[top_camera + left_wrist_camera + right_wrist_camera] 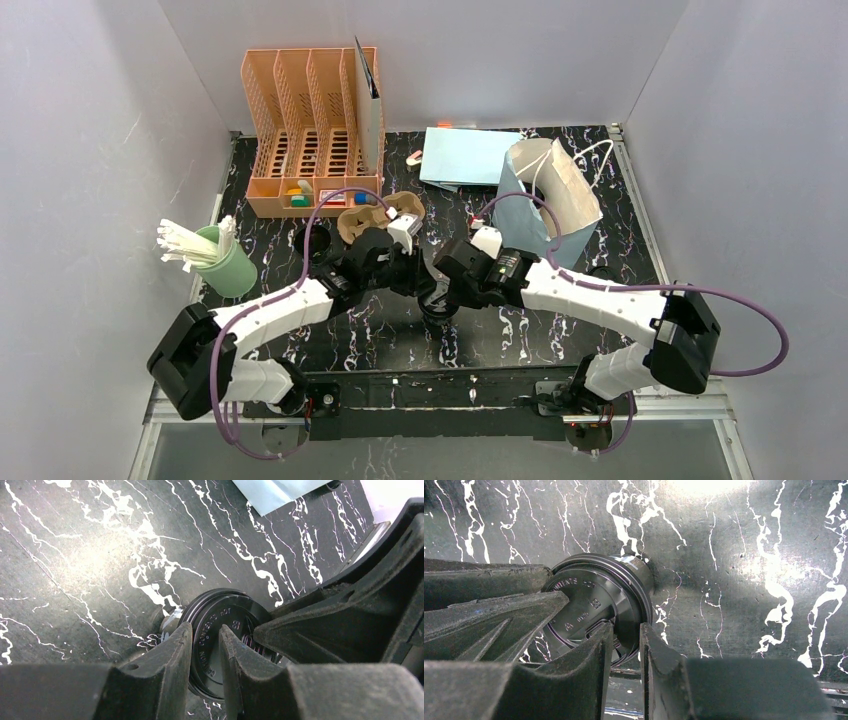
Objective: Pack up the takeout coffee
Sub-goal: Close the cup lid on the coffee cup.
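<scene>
Your left pincer (205,632) is pinching the coffee cup (589,595) by its lid rim between narrowly parted fingers, and your right pincer (625,632) is gripping the opposite side likewise. The cup is sitting mid-table (560,335), just before the pulp carrier (375,215).

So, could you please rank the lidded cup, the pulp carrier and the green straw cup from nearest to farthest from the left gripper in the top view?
1. Nearest: lidded cup, right at the left gripper, mid-table.
2. Next: carrier, just behind it, slightly left.
3. Farthest: green straw cup, by the table's left edge.
</scene>
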